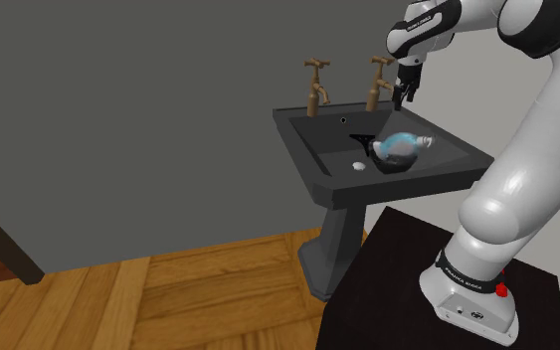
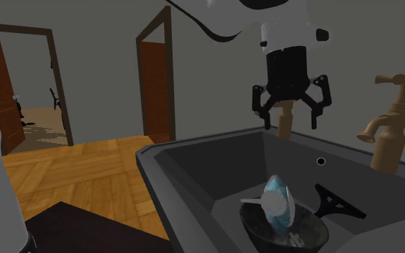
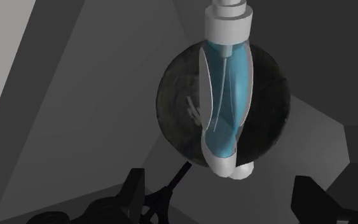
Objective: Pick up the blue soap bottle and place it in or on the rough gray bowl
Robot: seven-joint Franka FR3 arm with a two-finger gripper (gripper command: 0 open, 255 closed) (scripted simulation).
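Blue-tinted soap bottle lay across the dark bowl, hiding its middle. Black gripper hung above the sink, jaws wide apart, holding nothing.

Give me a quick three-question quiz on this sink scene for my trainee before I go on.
1. True or false: the gripper is holding the soap bottle.
2. Where does the soap bottle lie? A) on the wooden floor; B) in the dark bowl inside the sink; C) on the robot's stand.
3. Fill in: the sink has ___ taps at its back edge.

Key: 1 false, the gripper hangs open and empty above the sink. 2 B. 3 two.
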